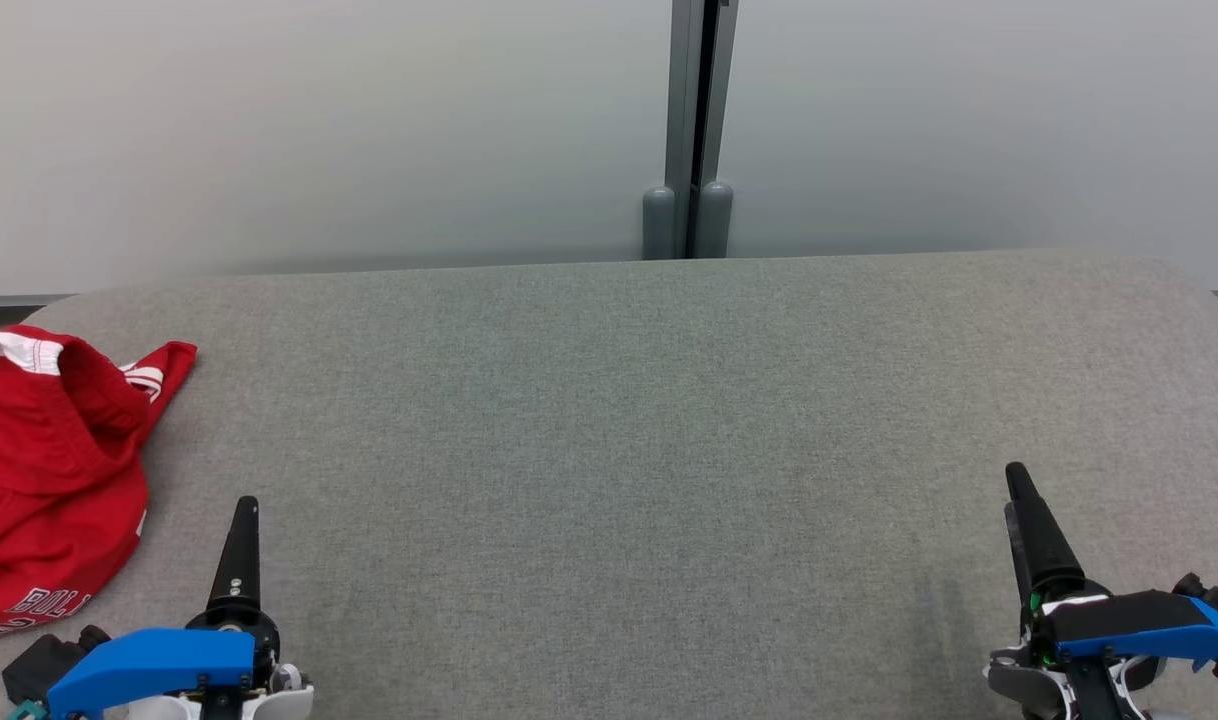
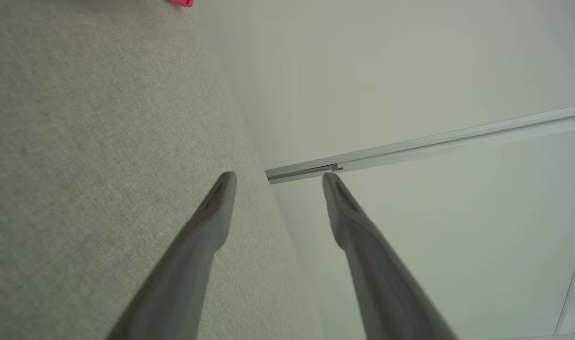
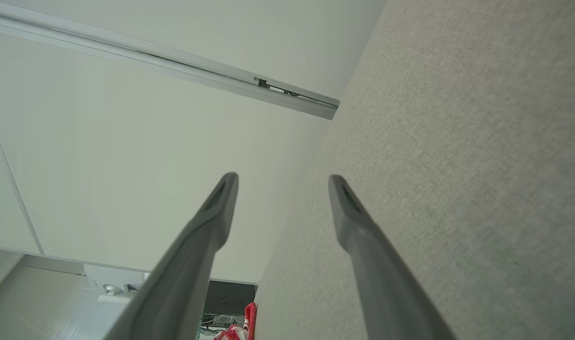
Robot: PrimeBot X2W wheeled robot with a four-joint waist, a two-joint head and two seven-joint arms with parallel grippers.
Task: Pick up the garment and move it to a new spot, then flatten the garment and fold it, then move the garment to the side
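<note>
Pick-up pending: your left gripper [image 1: 246,512] and right gripper [image 1: 1014,487] stand spread, empty; next, reach the left one to the red sports garment [image 1: 49,470] at the left edge of the bench [image 1: 609,400].

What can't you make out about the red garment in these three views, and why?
Head view: the garment runs off the left edge, so its full shape and type stay unknown.
Head view: its white lettering is cut short where the cloth curls under.
Left wrist view: a red sliver of it at the top edge, too little to judge.
Right wrist view: a red-and-white bit at the bottom edge, too small.
</note>
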